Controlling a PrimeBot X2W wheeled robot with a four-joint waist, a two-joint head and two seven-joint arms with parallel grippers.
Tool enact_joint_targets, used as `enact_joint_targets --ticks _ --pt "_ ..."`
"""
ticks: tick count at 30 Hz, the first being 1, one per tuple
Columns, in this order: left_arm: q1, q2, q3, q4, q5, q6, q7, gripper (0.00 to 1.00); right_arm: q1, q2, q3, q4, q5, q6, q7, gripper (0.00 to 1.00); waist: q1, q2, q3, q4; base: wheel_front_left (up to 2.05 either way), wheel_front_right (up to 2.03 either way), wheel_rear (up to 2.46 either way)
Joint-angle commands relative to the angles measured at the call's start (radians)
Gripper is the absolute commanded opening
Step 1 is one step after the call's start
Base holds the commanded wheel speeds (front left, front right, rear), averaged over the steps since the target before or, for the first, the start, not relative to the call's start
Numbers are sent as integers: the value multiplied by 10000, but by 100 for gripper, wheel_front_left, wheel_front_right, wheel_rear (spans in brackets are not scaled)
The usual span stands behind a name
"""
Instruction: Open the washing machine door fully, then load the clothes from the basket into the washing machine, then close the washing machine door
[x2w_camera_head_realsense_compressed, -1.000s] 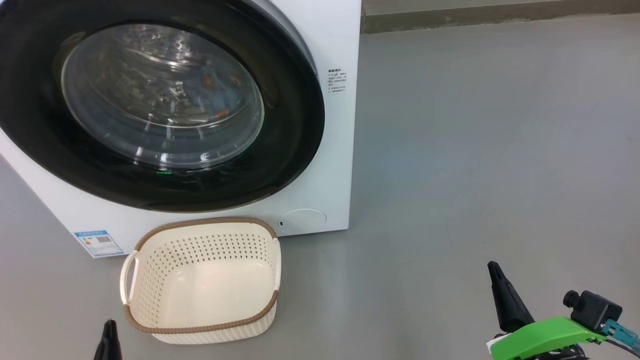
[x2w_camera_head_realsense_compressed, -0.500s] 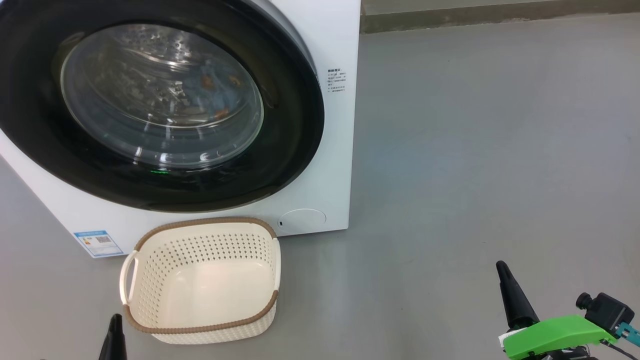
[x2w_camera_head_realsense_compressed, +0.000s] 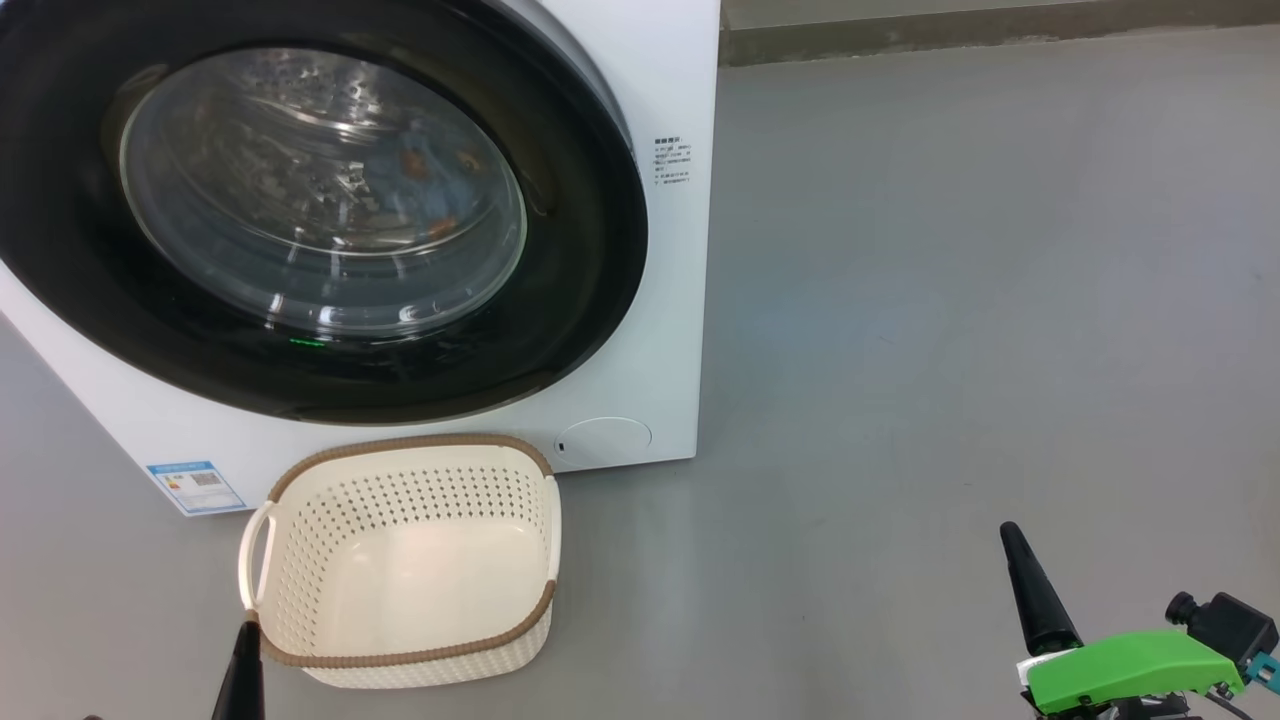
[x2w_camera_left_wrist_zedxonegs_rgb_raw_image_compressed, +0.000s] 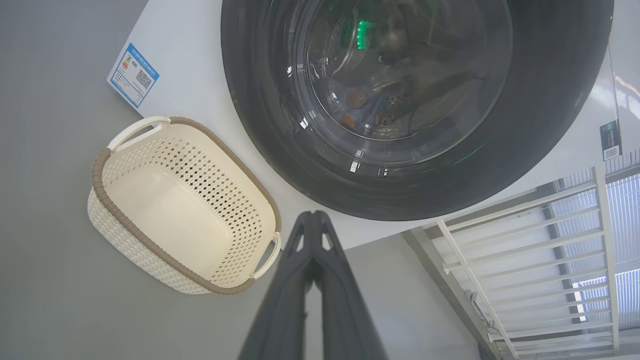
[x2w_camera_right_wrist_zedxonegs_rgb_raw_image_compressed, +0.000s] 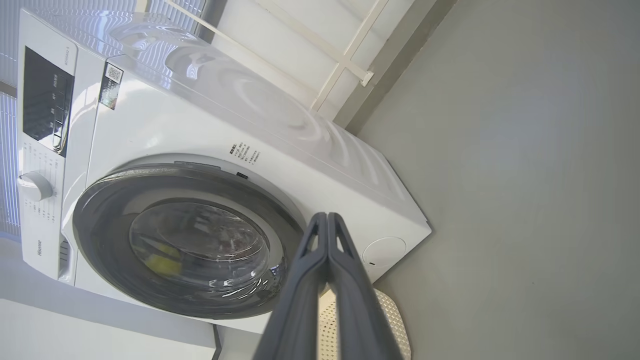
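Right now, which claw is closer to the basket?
The left claw: in the head view its tip sits at the near left corner of the basket. The right claw hangs far off to the right, over the grey floor.

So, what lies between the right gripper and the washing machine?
Only bare grey floor lies between the right gripper and the washing machine; the head view shows it.
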Motion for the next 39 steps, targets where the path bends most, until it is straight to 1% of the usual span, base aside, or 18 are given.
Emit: enact_joint_targets --ticks 1,39 --pt "-517 226 187 -171 -345 -78 74 0 -370 -87 19 -301 366 -6 83 0 -1 0 1 -1 0 0 0" --pt "-1220 289 31 185 -4559 -164 1159 0 -443 -73 -483 -369 4462 -10 1177 0 -1 0 16 -31 0 0 0"
